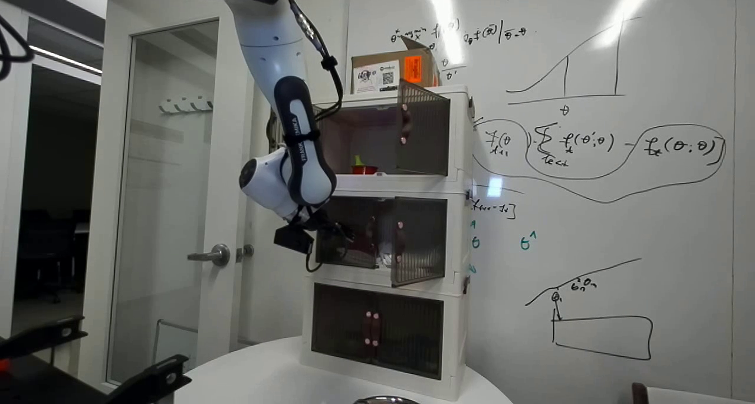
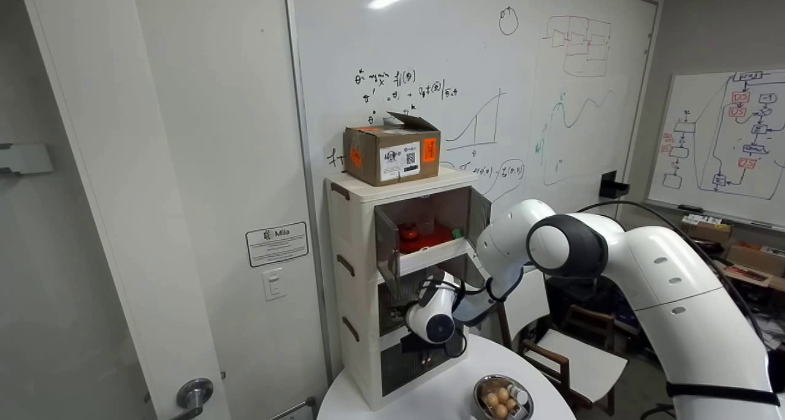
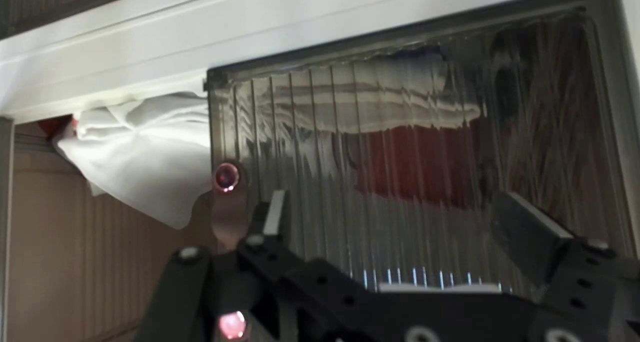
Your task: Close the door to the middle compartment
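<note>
The white cabinet's middle compartment (image 1: 456,239) has two smoky-grey panels. The door panel in front of my gripper (image 1: 361,253) sits nearly in line with the frame. It fills much of the wrist view (image 3: 410,147), with its pink-studded handle at its left edge; a red item shows through it. The middle tier's other panel (image 1: 419,242) stands swung outward. A white cloth (image 3: 145,152) shows in the gap between them. My gripper (image 3: 390,202) is open and empty, its fingers spread before the door; in an exterior view it shows small and dark (image 1: 347,233). Contact cannot be told.
The top tier's panels (image 1: 423,130) stand open above. The lowest tier's dark double doors (image 1: 407,339) are shut. A cardboard box (image 2: 392,156) sits on top. The cabinet stands on a round white table (image 1: 248,368) with a metal bowl (image 2: 490,379). A chair (image 2: 582,358) is beside it.
</note>
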Robot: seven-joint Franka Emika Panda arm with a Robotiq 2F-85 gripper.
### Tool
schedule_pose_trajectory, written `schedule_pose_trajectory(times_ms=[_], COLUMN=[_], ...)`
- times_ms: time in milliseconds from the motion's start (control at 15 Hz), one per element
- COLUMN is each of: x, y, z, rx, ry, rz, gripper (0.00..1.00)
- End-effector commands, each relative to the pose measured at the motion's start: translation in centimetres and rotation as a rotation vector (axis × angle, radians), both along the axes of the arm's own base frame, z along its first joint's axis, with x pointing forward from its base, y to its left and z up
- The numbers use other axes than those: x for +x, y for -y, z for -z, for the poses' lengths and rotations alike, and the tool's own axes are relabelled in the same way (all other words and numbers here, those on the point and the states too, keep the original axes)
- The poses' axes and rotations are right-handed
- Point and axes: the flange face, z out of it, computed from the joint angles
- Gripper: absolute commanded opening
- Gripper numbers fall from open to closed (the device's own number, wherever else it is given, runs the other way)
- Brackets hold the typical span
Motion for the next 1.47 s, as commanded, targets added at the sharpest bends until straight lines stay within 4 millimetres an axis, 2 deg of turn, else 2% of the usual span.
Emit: schedule_pose_trajectory(times_ms=[0, 400, 667, 933, 1133, 1267, 1400], x=[1.9, 2.4, 1.0, -1.8, -3.0, -4.4, -6.5], y=[-0.7, -1.3, -1.2, -0.4, 0.5, 2.0, 4.0], z=[-0.2, 0.7, 0.8, -1.0, -3.7, -4.8, -5.3], rx=[-0.064, -0.111, -0.092, -0.003, 0.148, 0.182, 0.132], ry=[0.055, 0.06, 0.02, -0.151, -0.246, -0.323, -0.424], rz=[-0.012, -0.046, -0.059, -0.13, -0.17, -0.212, -0.278], gripper=[1.0, 1.0, 1.0, 1.0, 1.0, 1.0, 1.0])
